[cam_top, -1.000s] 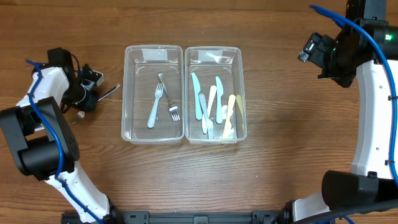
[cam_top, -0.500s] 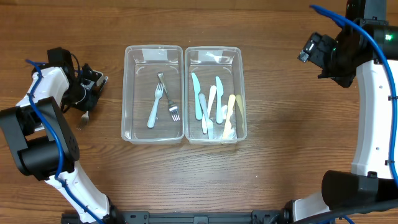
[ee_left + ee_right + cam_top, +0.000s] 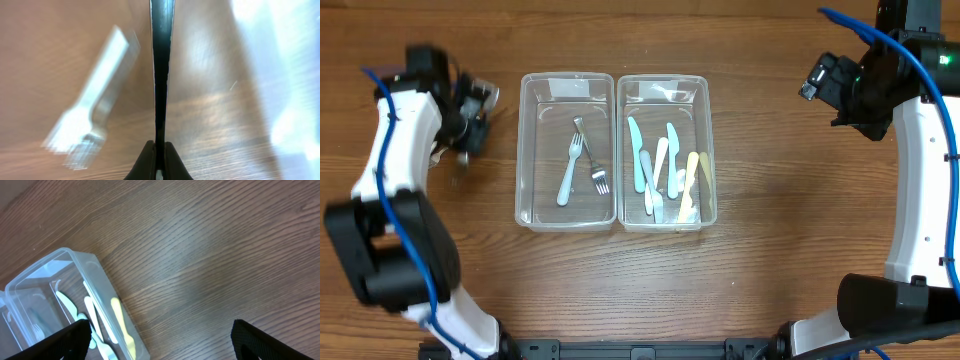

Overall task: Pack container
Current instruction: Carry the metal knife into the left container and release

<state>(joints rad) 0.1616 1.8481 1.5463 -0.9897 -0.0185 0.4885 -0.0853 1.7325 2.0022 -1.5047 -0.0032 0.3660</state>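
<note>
Left end effector (image 3: 160,148): closed. Its fingers (image 3: 145,162) are pressed together on a thin dark strip (image 3: 162,70), seen edge-on and running straight away from the wrist camera. This utensil is a fork. Beside the strip, to its left in the wrist view, a pale fork (image 3: 87,122) shows against the bench (image 3: 770,250). It is too blurred to tell whether it lies flat.

Overhead, the left end effector (image 3: 470,108) is over the bench just left of the left container (image 3: 523,150), level with its far half and outside its wall. The left arm (image 3: 390,170) runs up the left edge of the bench, with its wrist bent inward toward the containers.

Right end effector (image 3: 160,330): wide open, holding and touching nothing. Overhead it sits at (image 3: 825,78), well apart from the right container (image 3: 711,150), near the far right of the bench. The right arm (image 3: 915,170) stands along the right edge.

The two clear containers stand side by side, walls touching, at mid-bench. The left one holds two forks (image 3: 567,178). The right one holds several pale knives (image 3: 638,150), blue, white and yellow.
</note>
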